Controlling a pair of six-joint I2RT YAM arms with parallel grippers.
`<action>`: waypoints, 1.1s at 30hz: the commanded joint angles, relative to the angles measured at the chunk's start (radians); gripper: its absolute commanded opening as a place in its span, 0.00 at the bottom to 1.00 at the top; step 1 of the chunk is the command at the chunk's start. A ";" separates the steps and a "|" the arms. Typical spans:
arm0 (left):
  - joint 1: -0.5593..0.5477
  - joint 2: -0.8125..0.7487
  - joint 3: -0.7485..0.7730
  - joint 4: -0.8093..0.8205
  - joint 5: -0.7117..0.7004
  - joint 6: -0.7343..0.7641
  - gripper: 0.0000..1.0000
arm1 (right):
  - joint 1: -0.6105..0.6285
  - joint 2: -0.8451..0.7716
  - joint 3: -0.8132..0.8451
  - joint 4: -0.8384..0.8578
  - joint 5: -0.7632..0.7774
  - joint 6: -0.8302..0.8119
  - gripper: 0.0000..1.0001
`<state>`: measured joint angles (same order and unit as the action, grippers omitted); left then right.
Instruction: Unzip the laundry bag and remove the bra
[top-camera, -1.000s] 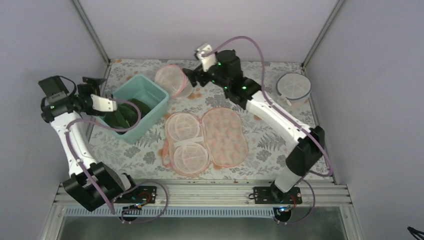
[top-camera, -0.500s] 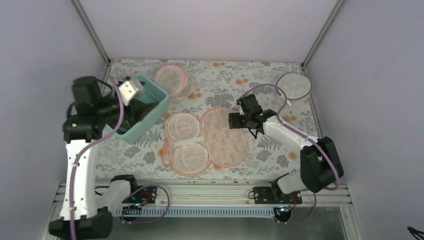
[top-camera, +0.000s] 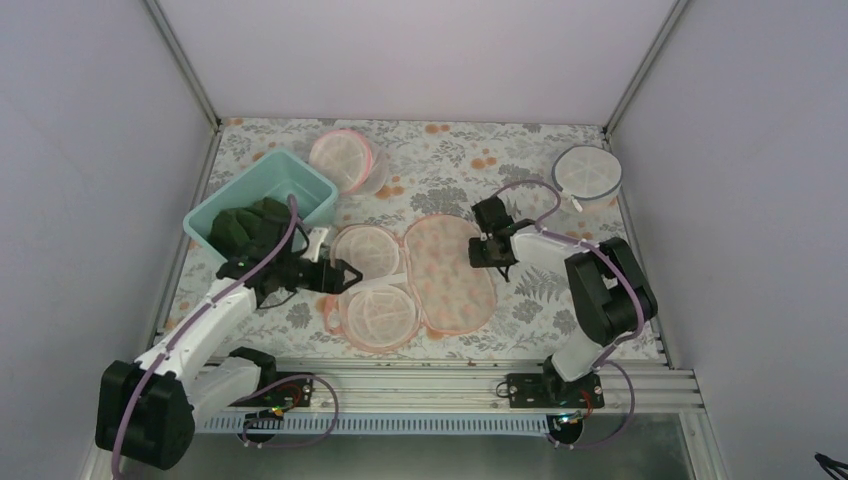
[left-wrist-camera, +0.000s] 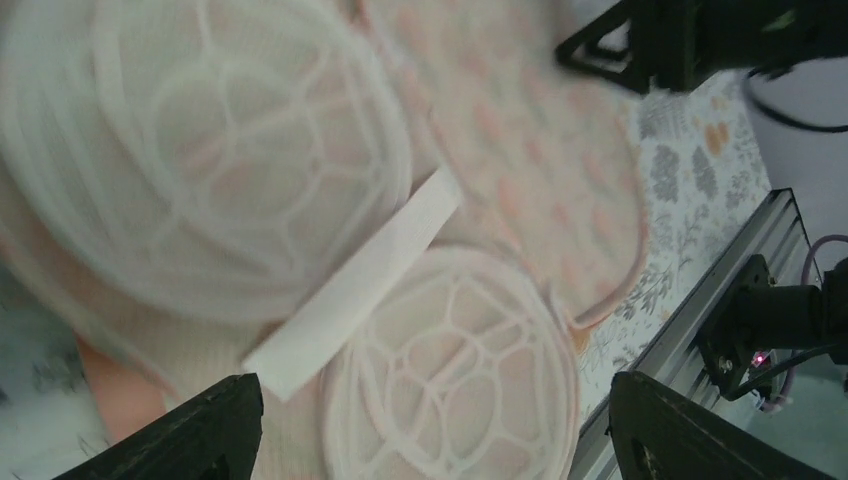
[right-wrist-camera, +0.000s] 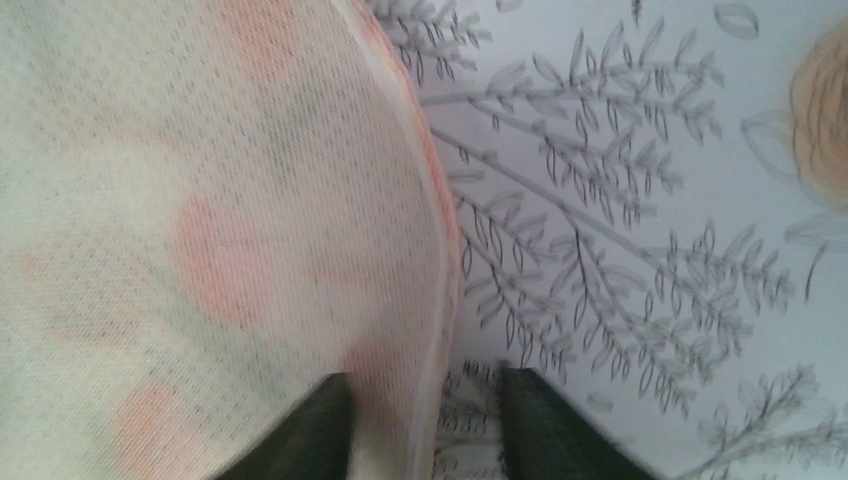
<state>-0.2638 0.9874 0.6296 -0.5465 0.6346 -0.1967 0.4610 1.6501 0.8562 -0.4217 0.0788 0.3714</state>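
The laundry bag (top-camera: 450, 275) lies unzipped and spread flat, its peach flowered half on the right and its white mesh cups (top-camera: 378, 312) on the left. The dark green bra (top-camera: 250, 225) sits in the teal bin, outside the bag. My left gripper (top-camera: 345, 272) hovers low at the bag's left side, open wide over a mesh cup (left-wrist-camera: 450, 380), holding nothing. My right gripper (top-camera: 490, 255) is at the bag's right rim. Its jaws have narrowed and straddle the pink edge (right-wrist-camera: 435, 260), one finger (right-wrist-camera: 310, 430) on the fabric and the other on the tablecloth, with a gap still showing.
The teal bin (top-camera: 300, 180) stands at the back left. A pink-rimmed white mesh pod (top-camera: 345, 160) leans beside it, and a grey-rimmed pod (top-camera: 587, 172) sits at the back right. A metal rail (top-camera: 400, 380) runs along the near edge. Walls enclose three sides.
The left arm swung from the bin down to the bag's left side. The right arm came from the back middle of the table to the bag's right edge and its jaws narrowed.
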 joint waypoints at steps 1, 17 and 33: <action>-0.025 0.025 -0.099 0.103 -0.030 -0.206 0.86 | -0.011 0.062 0.007 0.008 -0.066 -0.004 0.25; -0.013 0.117 -0.207 0.358 -0.048 -0.265 0.92 | -0.122 -0.270 0.235 -0.292 -0.141 -0.119 0.03; -0.020 0.199 -0.332 0.613 -0.001 -0.328 0.63 | 0.246 -0.221 0.286 -0.062 -0.267 0.236 0.04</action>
<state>-0.2825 1.1736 0.3462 -0.0402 0.6155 -0.4980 0.6144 1.4120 1.1904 -0.6655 -0.1986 0.4358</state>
